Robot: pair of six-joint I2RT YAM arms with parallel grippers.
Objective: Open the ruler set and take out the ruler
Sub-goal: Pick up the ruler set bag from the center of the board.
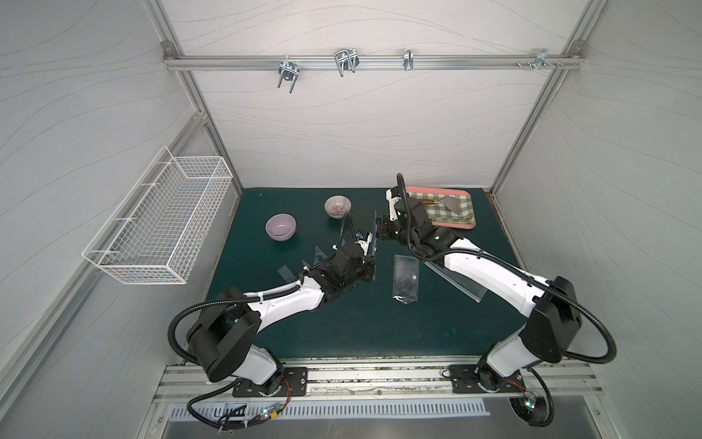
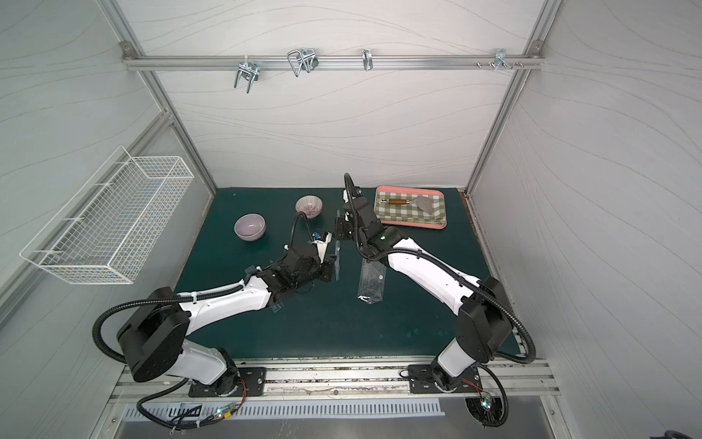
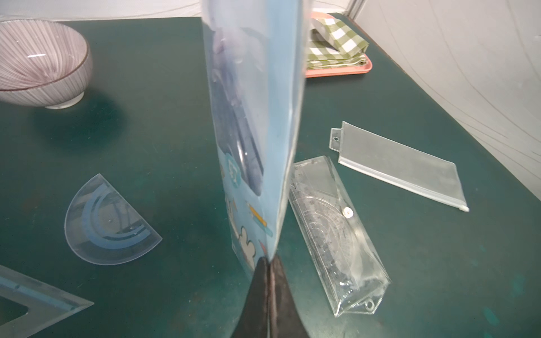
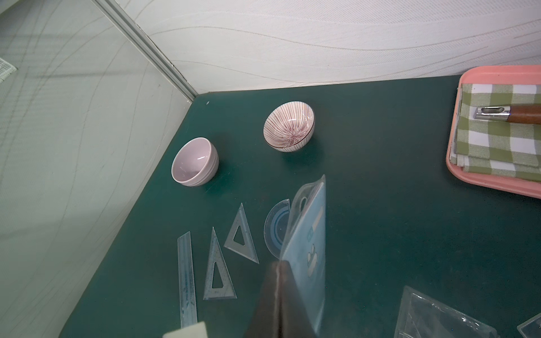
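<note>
The ruler set, a flat blue printed pouch (image 3: pixel 257 131), hangs upright in the air between my two grippers and shows edge-on in both top views (image 1: pixel 373 235) (image 2: pixel 337 251). My left gripper (image 3: pixel 270 260) is shut on one edge of it. My right gripper (image 4: pixel 279 263) pinches the opposite edge (image 4: pixel 307 248), fingers together. The straight ruler (image 4: pixel 186 278) lies flat on the green mat beside two set squares (image 4: pixel 218 269) (image 4: pixel 241 234) and a protractor (image 3: pixel 108 225), to the left of the pouch.
A clear pouch holding another ruler set (image 3: pixel 330 231) and an empty clear zip pouch (image 3: pixel 401 166) lie on the mat to the right. A plain bowl (image 1: pixel 280 227) and a striped bowl (image 1: pixel 337 206) stand behind. A pink tray (image 2: pixel 410 187) sits at the back right, a wire basket (image 1: pixel 159 220) on the left wall.
</note>
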